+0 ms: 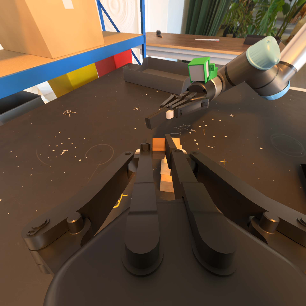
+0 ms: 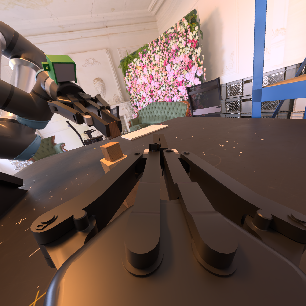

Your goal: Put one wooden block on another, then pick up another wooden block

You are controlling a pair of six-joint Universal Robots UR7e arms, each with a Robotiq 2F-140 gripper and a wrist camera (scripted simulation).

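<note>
My left gripper is shut on a wooden block and holds it off the dark table. In the right wrist view this gripper and its block hang just above a stack: a small brown cube sitting on a paler, taller block. The stack also shows between my left fingers. My right gripper is shut and empty, low over the table beside the stack. It also shows in the left wrist view, just beyond the held block.
A grey open tray stands at the table's far side. A blue shelf rack carries a cardboard box. A white flat pad lies on the table beyond the stack. A dark slab lies at the left edge.
</note>
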